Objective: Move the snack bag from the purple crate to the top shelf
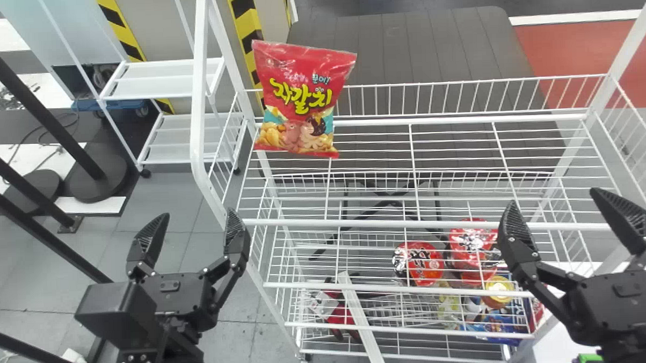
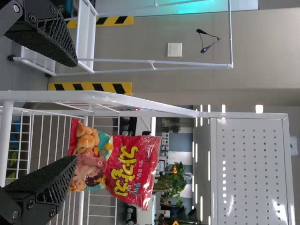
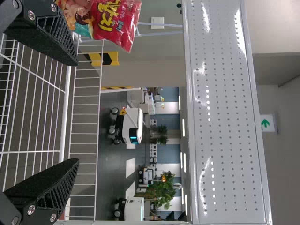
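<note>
Since the snack bag point(image 1: 301, 101) is carried by the top shelf point(image 1: 410, 223), the move is judged complete.

The bag is seen upright near the shelf's rear left corner, its printed face turned to the robot. The left claw point(image 1: 199, 214) is spread and the right claw point(image 1: 552, 197) is likewise spread, with nothing pinched by either; release is judged done, and only withdrawal of the arms is considered left. The shelf is formed of white wire, bounded by a raised fence point(image 1: 460, 97) along its rear edge. Red packages point(image 1: 420, 264) are held on a lower tier. A white wire cart point(image 1: 161, 79) is noted beyond the left side, on grey flooring point(image 1: 31, 277), and a leafy plant point(image 3: 161, 193) farther off.
</note>
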You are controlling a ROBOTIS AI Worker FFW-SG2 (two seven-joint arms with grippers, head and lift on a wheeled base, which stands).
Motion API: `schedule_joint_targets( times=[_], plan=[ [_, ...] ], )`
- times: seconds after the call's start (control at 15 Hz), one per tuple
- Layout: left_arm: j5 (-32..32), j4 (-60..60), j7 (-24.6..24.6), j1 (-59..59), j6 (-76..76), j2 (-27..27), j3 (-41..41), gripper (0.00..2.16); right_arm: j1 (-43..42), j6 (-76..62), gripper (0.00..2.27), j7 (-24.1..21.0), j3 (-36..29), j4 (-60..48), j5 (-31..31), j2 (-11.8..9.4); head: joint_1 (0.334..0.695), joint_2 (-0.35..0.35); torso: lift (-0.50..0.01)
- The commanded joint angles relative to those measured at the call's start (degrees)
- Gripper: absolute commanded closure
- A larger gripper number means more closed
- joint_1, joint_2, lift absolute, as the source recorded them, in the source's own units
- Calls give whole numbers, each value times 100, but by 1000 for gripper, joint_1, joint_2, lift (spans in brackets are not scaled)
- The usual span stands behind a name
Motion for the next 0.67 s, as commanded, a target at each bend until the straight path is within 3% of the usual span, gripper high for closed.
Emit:
schedule_joint_targets(
  times=[0.0,0.6],
  plan=[
    [-4,-6,-1,7,-17,0,0,124,-2,15,80,-74,28,1,45,5,695,138,0],
    [-4,-6,-10,24,-88,0,0,124,16,15,80,-39,19,1,-43,5,695,137,0]
  ],
)
